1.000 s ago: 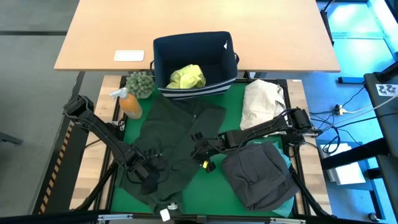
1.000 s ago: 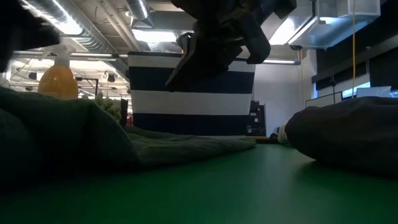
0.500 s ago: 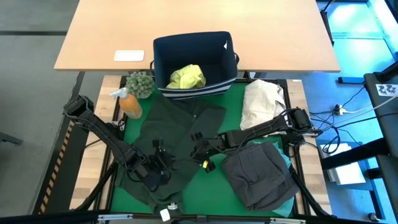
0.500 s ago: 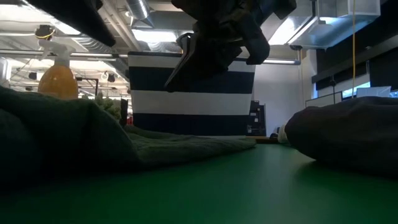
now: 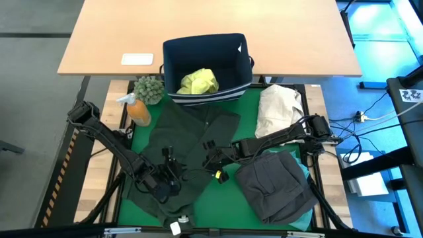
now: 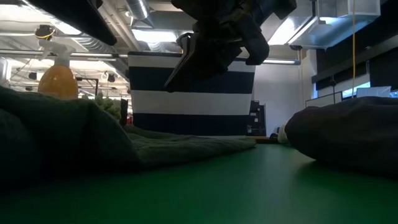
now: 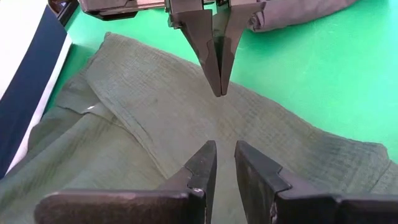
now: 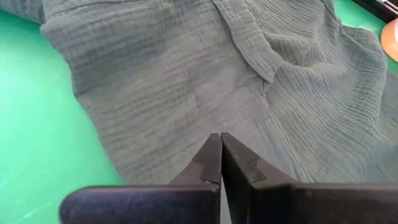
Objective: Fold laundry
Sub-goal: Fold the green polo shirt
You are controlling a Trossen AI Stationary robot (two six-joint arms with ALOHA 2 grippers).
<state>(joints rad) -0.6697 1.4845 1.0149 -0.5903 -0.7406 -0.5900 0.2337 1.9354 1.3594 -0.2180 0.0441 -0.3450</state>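
Both claws hover over the dark olive shirt (image 5: 192,149) to fold it: left claw (image 7: 222,163) slightly spread and empty, right claw (image 8: 220,155) pressed together.

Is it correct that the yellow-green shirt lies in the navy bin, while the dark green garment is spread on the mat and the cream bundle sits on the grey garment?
Not quite. In the high view the cream bundle lies on the green mat, apart from the grey garment. The yellow-green shirt is in the navy bin, and the dark green garment is spread out.
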